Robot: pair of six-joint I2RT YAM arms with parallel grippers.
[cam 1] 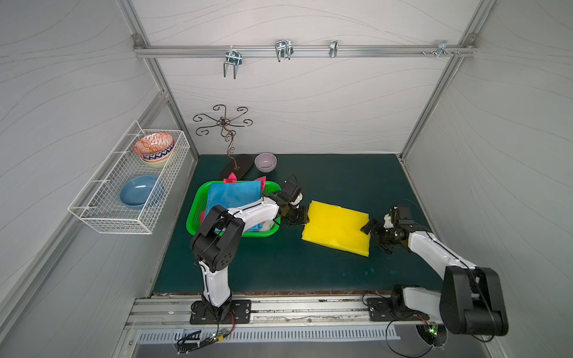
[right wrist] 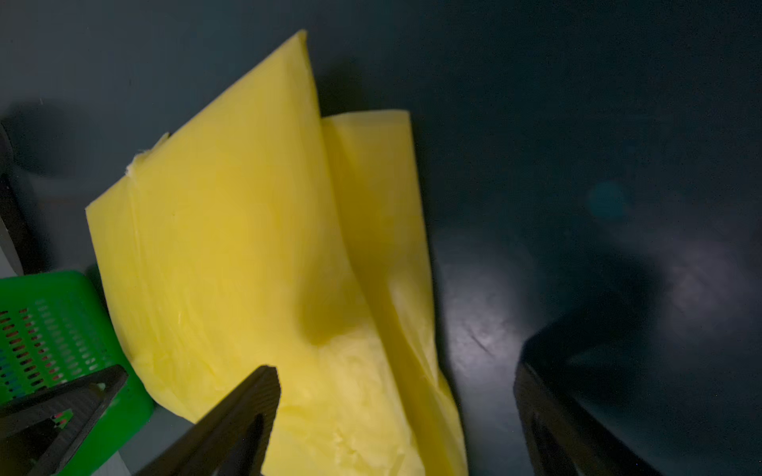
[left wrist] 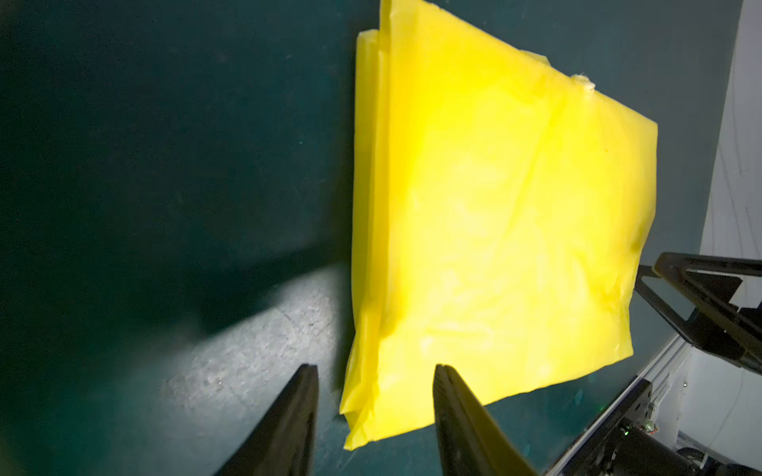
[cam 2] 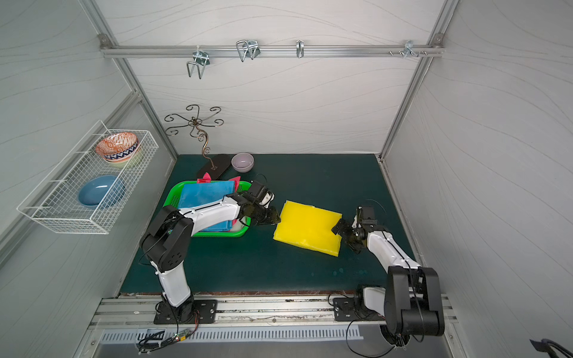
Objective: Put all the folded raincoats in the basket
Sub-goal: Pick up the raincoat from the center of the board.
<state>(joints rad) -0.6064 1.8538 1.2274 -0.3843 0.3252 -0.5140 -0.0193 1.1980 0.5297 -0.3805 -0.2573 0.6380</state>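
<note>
The folded raincoat (cam 1: 336,227) (cam 2: 307,227) is a flat yellow plastic square lying on the dark green mat, to the right of the basket. My left gripper (cam 1: 305,218) (left wrist: 375,371) stands open at its left edge, and the raincoat's (left wrist: 495,226) near corner lies between the fingers without being pinched. Wide open at the right edge, my right gripper (cam 1: 373,240) (right wrist: 396,371) has one finger over the raincoat (right wrist: 255,268) and one over the mat. The bright green basket (cam 1: 196,214) (cam 2: 172,198) (right wrist: 49,329) holds folded blue and pink sheets, and my left arm crosses over it.
A white wire rack (cam 1: 102,217) on the left wall carries a patterned bowl (cam 1: 154,146) and a blue bowl (cam 1: 138,190). A lilac bowl (cam 1: 265,162) and a scrolled metal stand (cam 1: 231,145) sit behind the basket. Hooks hang from the back rail (cam 1: 372,51).
</note>
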